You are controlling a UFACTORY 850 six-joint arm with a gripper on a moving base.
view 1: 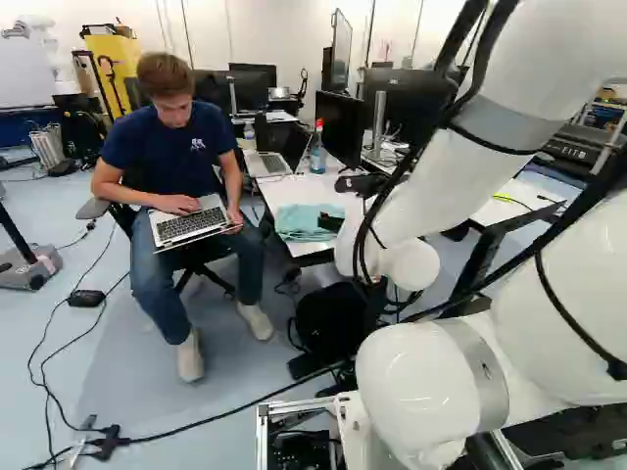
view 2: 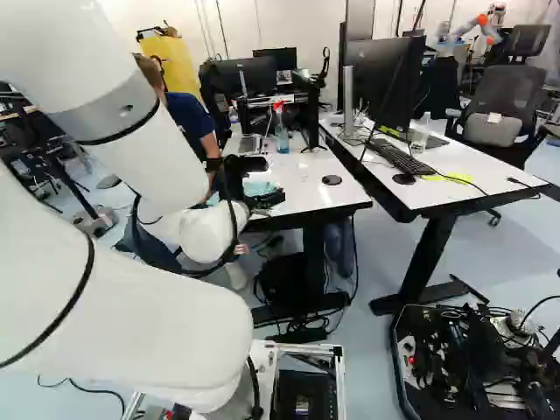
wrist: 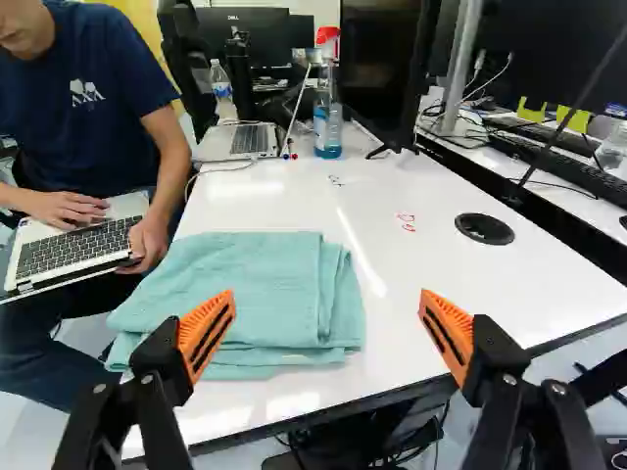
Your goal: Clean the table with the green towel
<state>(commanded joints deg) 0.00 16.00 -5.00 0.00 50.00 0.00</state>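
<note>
"What did the wrist view show?"

"The green towel [wrist: 245, 294] lay folded on the near end of the white table [wrist: 274, 201], ahead of the end effector [wrist: 327, 311]. Its fingers stood wide apart, with nothing clamped between the orange pads [wrist: 208, 333]."

"How would it have handled?"

"Light and limp, I judged, with nothing fragile about it. The layers looked loose, so a shallow pinch might have lifted only the top one and let the rest unfold."

"So where would you have taken hold?"

"Near the middle, down through the stack — deep enough to gather every layer into a ridge. The pads should have gripped cloth well enough; the smooth tabletop probably would have let the towel slide if pushed from one side."

"Any trouble nearby?"

"A seated person [wrist: 122, 108] with a laptop [wrist: 83, 245] was beside the towel, so I'd have kept the approach slow on that side. The spray bottle [wrist: 327, 122] stood well apart, farther up the table."

"And the left base view?"

"The towel lay between the person and the arm [view 1: 431, 186] — a soft, uneven heap at the table's edge."

"The right base view?"

"Only a little of the towel showed past the arm. I couldn't have chosen a grip from there."
</note>
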